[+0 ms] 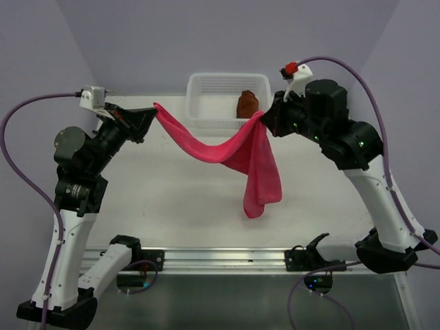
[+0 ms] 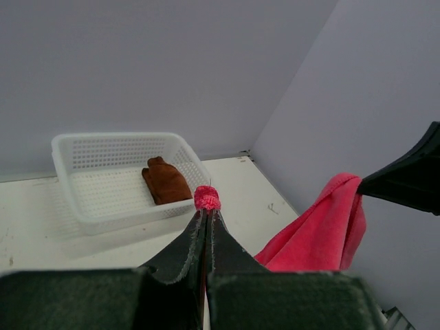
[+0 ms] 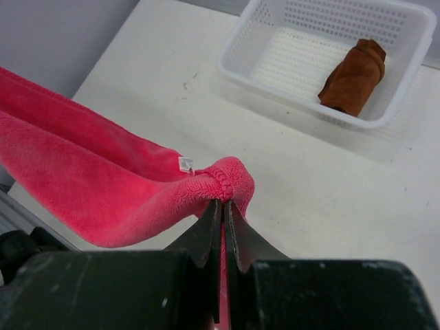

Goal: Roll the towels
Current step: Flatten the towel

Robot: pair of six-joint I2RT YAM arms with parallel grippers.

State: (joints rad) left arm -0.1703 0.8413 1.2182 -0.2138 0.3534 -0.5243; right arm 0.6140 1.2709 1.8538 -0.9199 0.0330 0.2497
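The pink towel [image 1: 230, 148] hangs in the air between my two grippers, sagging in the middle, with a long tail drooping toward the table on the right. My left gripper [image 1: 155, 107] is shut on one corner of it; in the left wrist view a pink tuft [image 2: 207, 198] pokes out past the tips. My right gripper [image 1: 263, 115] is shut on another corner [image 3: 230, 179], the cloth trailing off to the left. The rust-brown towel [image 1: 247, 104] lies rolled up inside the white mesh basket [image 1: 206, 86], also seen as a roll [image 3: 354, 76] in the right wrist view.
The basket stands at the back middle of the white table [image 1: 172, 206], against the rear wall. A metal rail [image 1: 220, 258] runs along the near edge between the arm bases. Grey walls close in the left, right and back.
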